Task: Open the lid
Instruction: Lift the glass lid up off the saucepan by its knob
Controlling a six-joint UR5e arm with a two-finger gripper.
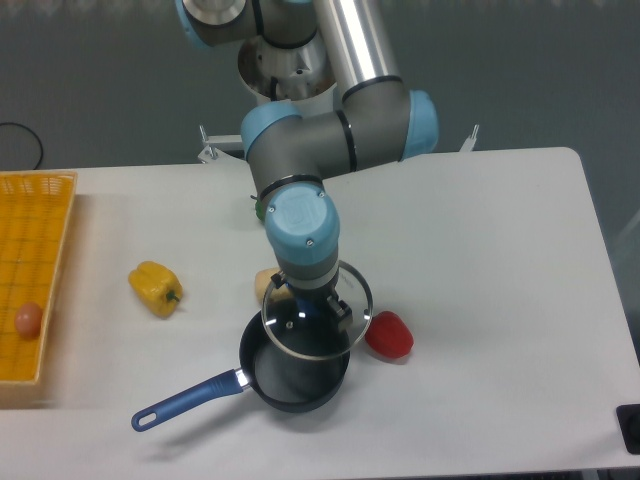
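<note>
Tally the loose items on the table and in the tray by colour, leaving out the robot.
Yellow: 2, the pepper and the tray
Red: 1, the pepper
Blue: 1, the saucepan
Clear glass: 1, the lid
Pinkish: 1, round item in the tray
Pale, part hidden: 1, item behind the arm
Green, part hidden: 1, item behind the arm
Total: 8

Your lid [318, 312] — clear glossy glass, thin metal rim. Saucepan [290, 378] — dark blue, smooth sheen. Desk [480, 250] matt white. Basket [35, 270] yellow plastic lattice. Peppers [155, 288] glossy.
</note>
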